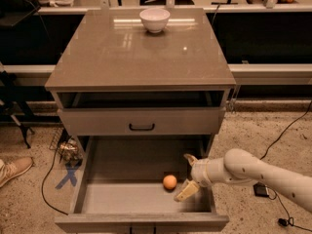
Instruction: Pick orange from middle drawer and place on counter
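Orange: The orange lies loose on the drawer floor, just beside my gripper on the side away from my arm. Nothing is holding it.

Gripper: My gripper is down low inside the drawer. Its two fingers are spread wide apart with nothing between them. I think they are wide like that so the round fruit can fit in.

Fingers: One finger points toward the back of the drawer. The other finger points toward the front. The orange sits just outside the gap, not in it yet.

Middle drawer: The middle drawer is pulled far out, all around and under my gripper. Its walls are tall, so my arm has to reach in over the side wall.

Upper drawer front: The drawer front with the black handle is above and behind my gripper. It sticks out less, so I think I can lift straight up without bumping it.

Counter: The counter is high above my gripper. It has lots of bare room for the orange.

White bowl: The white bowl is at the far back of the counter, well apart from my gripper.

Next: I think I must slide toward the orange, then squeeze softly, because it can roll.
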{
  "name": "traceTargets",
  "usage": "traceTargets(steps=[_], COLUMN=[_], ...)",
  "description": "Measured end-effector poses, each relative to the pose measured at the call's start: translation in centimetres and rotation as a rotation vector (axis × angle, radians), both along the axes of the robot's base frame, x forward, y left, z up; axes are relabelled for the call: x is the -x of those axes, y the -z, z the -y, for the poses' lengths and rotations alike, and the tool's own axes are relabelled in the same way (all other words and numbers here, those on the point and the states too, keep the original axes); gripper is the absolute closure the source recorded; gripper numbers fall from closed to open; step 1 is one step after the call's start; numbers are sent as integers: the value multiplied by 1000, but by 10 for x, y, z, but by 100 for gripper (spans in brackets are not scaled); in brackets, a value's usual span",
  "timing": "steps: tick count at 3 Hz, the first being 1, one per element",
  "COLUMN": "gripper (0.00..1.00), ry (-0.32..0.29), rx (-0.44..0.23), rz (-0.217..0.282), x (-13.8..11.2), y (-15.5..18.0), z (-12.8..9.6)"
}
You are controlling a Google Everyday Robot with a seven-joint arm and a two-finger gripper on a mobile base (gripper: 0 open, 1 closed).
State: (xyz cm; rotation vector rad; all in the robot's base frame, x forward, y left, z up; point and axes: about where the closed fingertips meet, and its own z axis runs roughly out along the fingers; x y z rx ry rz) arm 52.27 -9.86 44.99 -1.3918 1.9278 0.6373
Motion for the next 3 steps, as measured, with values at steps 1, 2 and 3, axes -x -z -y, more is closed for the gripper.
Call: traceTargets(steps=[1,2,3], gripper=[0,0,0], ry=[2,-3,-9], rx=[-2,-10,-19], rz=[11,17,8], x=[-11,-15,-17], y=[22,36,47], z=[-9,-19,-28])
